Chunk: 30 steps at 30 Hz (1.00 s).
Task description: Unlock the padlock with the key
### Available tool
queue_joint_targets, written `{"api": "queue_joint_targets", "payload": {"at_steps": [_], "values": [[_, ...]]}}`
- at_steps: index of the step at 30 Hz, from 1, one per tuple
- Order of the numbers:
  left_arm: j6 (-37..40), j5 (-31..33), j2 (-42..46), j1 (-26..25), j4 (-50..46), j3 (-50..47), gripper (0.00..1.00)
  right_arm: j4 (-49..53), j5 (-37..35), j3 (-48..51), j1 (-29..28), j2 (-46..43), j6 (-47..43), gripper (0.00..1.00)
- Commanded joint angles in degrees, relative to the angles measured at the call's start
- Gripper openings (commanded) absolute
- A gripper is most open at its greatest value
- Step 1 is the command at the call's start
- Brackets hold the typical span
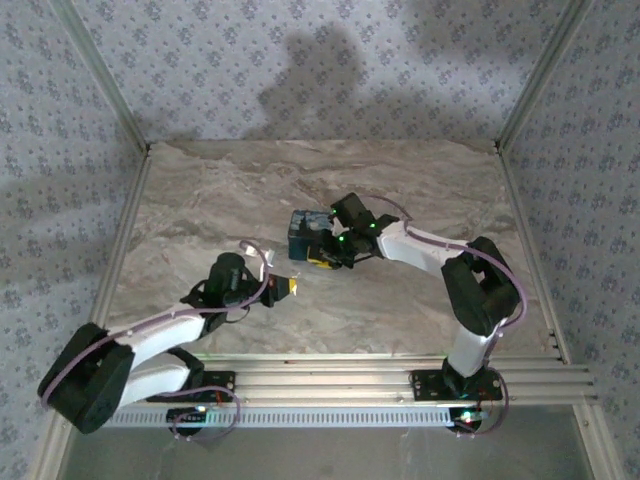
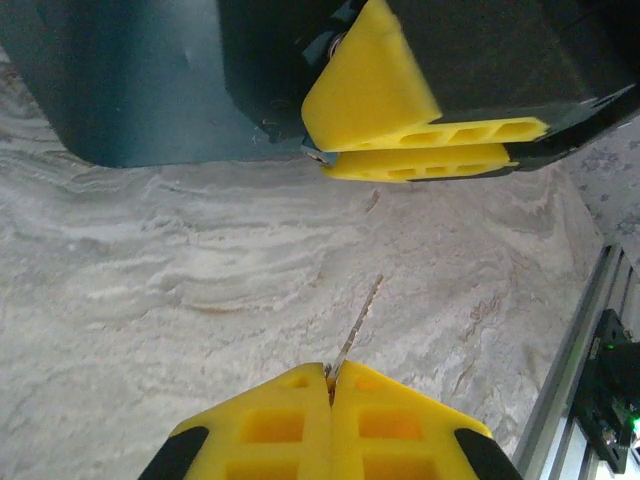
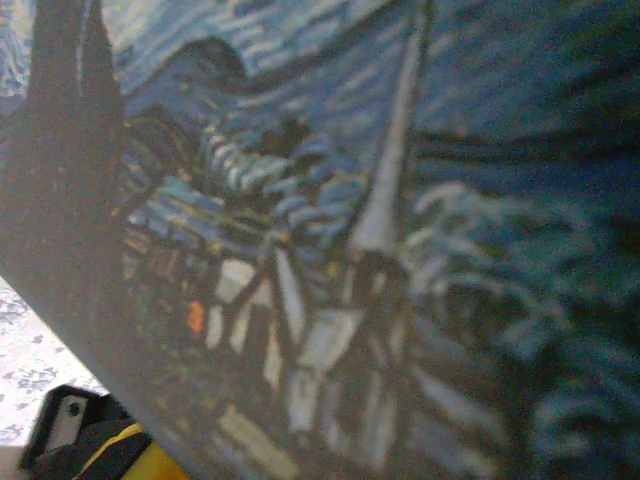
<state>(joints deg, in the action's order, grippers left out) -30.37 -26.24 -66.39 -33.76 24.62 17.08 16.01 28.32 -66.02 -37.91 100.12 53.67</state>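
There is a dark blue box with a night-sky painting on its face point(image 3: 350, 230). It is held just above the marble table, near the middle. My right gripper point(image 1: 320, 255) is shut on its near side, yellow fingers point(image 2: 420, 150) pressed almost together beside the teal body point(image 2: 150, 90). What exactly they pinch is hidden. My left gripper point(image 2: 331, 372) is shut on the key point(image 2: 362, 318). The thin blade sticks out from the fingertips and points toward the box, a short gap away. From above, the left gripper point(image 1: 288, 287) sits just left of and below the padlock.
The marble tabletop point(image 1: 400, 190) is walled by patterned panels at the back and both sides. A metal rail point(image 1: 400, 375) runs along the near edge, and also shows at the right of the left wrist view point(image 2: 585, 350).
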Motion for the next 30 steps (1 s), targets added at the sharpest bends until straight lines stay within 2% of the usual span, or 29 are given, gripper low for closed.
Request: {"api": "queue_joint_targets", "payload": {"at_steps": [1, 11, 22, 30], "values": [[1.3, -3.0, -4.3, 0.1, 10.0, 1.4, 0.00, -0.9, 3.1, -0.6, 0.7, -3.4, 2.7, 0.00], [-0.9, -4.3, -15.4, -0.1, 19.6, 5.4, 0.00, -0.7, 2.4, 2.2, 2.2, -6.5, 3.8, 0.00], [0.2, 0.1, -16.1, -1.0, 18.2, 6.6, 0.00, -2.4, 2.6, 3.1, 2.2, -6.3, 4.6, 0.00], [0.4, 0.4, -18.0, -1.3, 18.1, 7.3, 0.00, -2.7, 2.4, 3.5, 2.2, -6.2, 4.6, 0.00]]}}
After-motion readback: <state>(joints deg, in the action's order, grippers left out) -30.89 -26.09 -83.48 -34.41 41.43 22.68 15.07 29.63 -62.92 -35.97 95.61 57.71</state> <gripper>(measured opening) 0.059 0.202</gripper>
